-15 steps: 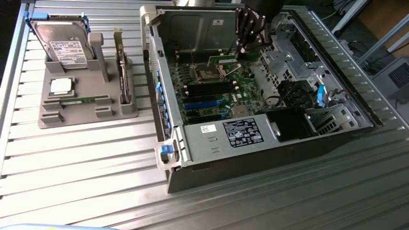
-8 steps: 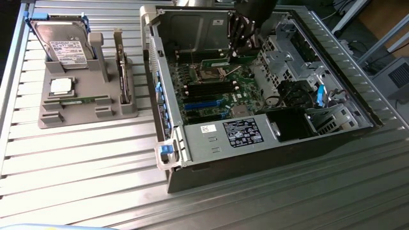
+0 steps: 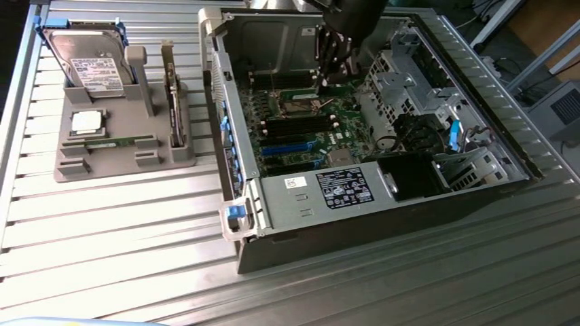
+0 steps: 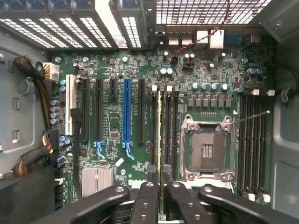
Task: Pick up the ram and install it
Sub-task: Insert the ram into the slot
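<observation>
Soft, even light; faint sheen on the table [image 3: 109,231].

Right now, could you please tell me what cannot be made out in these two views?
Wrist view: the ram is edge-on, a thin line between the jaws; its chips cannot be seen.
Exterior view: the gripper and arm hide whether the ram touches the memory slots.
Exterior view: the hard drive label print is too small to read.

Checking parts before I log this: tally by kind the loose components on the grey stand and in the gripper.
hard drive: 1
processor chip: 1
ram: 2, this one in the gripper; second ram flat on the grey stand
upright dark card, kind unclear: 1
Total: 5
</observation>
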Motion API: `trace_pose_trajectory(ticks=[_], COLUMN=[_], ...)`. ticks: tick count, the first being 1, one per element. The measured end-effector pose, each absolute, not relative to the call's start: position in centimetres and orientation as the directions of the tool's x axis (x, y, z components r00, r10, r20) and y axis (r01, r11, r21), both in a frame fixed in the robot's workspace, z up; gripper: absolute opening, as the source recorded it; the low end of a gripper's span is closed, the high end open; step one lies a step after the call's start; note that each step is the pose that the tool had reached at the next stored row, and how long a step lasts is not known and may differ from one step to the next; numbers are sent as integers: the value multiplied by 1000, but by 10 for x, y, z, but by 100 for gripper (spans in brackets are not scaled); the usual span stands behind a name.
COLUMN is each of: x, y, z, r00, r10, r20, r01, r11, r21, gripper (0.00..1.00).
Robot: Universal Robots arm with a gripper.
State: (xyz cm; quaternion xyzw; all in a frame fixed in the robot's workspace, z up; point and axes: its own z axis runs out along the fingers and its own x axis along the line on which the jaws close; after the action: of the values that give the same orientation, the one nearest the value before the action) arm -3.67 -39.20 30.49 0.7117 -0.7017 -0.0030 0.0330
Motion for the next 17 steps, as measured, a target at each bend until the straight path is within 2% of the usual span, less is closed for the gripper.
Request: trace_pose_trajectory(ticks=[17], x=[-40], y=[-403], z=[275], r00=[11], r10=[-999], r20=[42], r01=[-999], r11=[-9], r21=[51], gripper=[13])
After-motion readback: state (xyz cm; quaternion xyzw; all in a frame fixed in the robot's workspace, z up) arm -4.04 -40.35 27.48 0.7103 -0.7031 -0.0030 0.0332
